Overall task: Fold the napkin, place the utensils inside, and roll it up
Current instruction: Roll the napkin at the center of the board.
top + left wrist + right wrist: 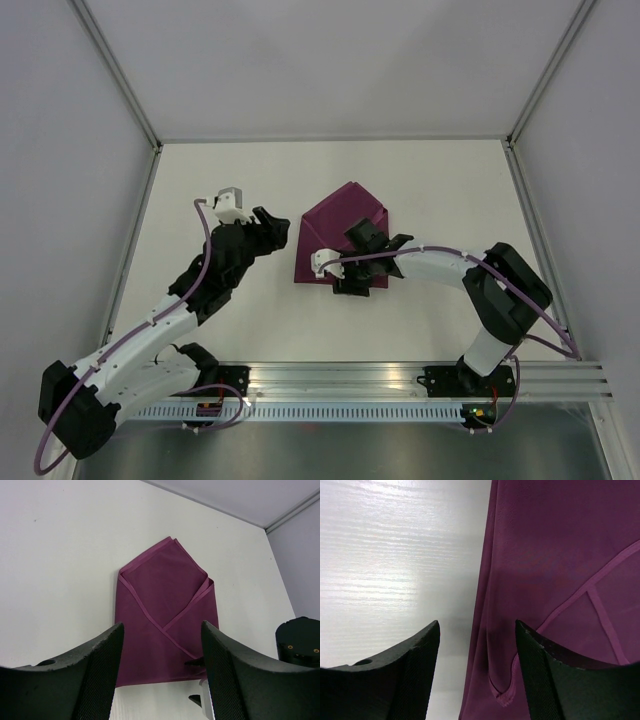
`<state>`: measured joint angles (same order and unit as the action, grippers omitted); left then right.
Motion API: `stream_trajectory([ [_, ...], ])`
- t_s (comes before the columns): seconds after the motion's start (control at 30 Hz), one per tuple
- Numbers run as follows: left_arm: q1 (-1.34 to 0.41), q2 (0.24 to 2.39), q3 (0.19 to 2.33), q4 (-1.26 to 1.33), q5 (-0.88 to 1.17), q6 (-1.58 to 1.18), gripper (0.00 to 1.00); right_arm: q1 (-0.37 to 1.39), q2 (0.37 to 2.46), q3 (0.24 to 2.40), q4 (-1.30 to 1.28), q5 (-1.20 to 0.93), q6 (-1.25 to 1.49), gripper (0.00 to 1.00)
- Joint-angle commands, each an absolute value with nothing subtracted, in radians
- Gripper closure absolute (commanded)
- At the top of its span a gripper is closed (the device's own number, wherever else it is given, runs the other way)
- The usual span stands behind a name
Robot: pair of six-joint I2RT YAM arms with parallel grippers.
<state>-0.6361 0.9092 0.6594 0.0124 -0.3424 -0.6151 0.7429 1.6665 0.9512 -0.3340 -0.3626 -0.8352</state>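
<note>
The plum-purple napkin (338,218) lies flat on the white table, folded into a pointed envelope shape with crossing hems. It also shows in the left wrist view (162,597) and the right wrist view (545,555). My left gripper (272,228) is open and empty, just left of the napkin and aimed at it (162,626). My right gripper (382,238) is open, low over the napkin's near right part. In its wrist view the gripper (477,626) straddles one napkin edge with a small folded corner. No utensils are in view.
White walls with metal corner posts (125,85) close in the table on three sides. An aluminium rail (400,380) with the arm bases runs along the near edge. The right arm's dark joint (300,641) shows at the right in the left wrist view.
</note>
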Motion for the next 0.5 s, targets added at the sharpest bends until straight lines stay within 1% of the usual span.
stream_trajectory([
  [0.0, -0.638, 0.894, 0.643, 0.009, -0.364, -0.617, 0.32, 0.747, 1.692, 0.974, -0.261, -0.41, -0.845, 0.33],
  [0.2, -0.638, 0.894, 0.63, 0.017, -0.365, -0.604, 0.32, 0.755, 1.712, 0.974, -0.213, -0.37, -0.825, 0.34],
  [0.47, -0.638, 0.905, 0.635, 0.026, -0.356, -0.589, 0.32, 0.773, 1.788, 1.019, -0.244, -0.35, -0.833, 0.37],
])
